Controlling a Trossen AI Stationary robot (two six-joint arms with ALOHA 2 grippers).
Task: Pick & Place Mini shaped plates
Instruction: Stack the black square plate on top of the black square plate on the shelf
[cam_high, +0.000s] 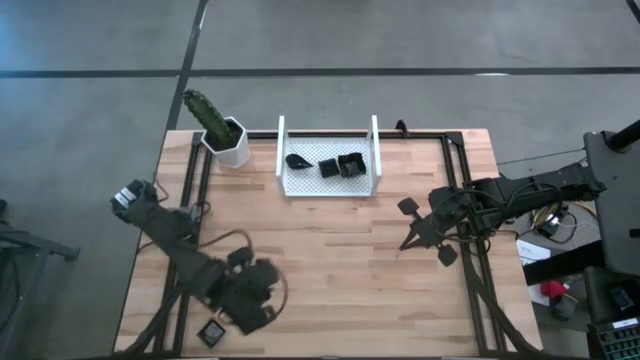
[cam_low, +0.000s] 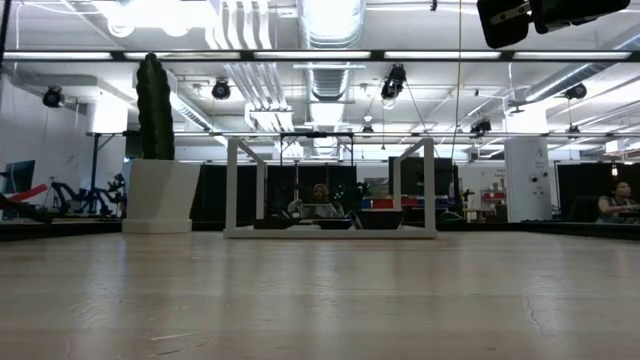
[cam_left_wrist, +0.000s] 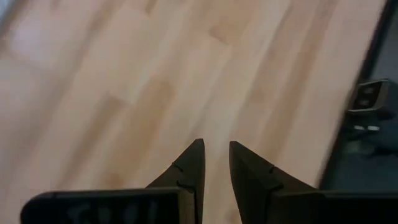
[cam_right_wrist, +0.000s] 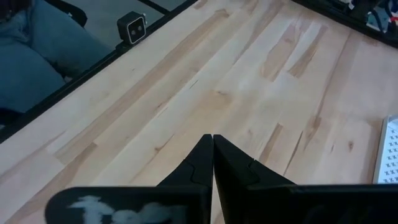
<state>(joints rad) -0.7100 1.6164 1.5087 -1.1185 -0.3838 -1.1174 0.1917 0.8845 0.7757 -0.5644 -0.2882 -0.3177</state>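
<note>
Three mini shaped plates lie flat in the white perforated tray (cam_high: 330, 185) at the far middle of the table: a teardrop one (cam_high: 297, 160) and two square ones (cam_high: 328, 168) (cam_high: 350, 164). The low view shows them as dark shapes (cam_low: 335, 223) on the tray floor. My left gripper (cam_high: 255, 300) (cam_left_wrist: 215, 144) hovers over bare wood near the table's near left edge, its fingers a narrow gap apart with nothing between them. My right gripper (cam_high: 404, 244) (cam_right_wrist: 212, 137) is over bare wood right of centre, shut and empty, and points toward the near left.
A white pot with a green cactus (cam_high: 228, 140) (cam_low: 158, 195) stands left of the tray at the far edge. A small camera block (cam_high: 212, 332) (cam_right_wrist: 132, 26) sits at the near edge. Bare wood (cam_high: 330, 270) stretches between the two arms. A dark frame (cam_high: 465, 180) runs along the table's sides.
</note>
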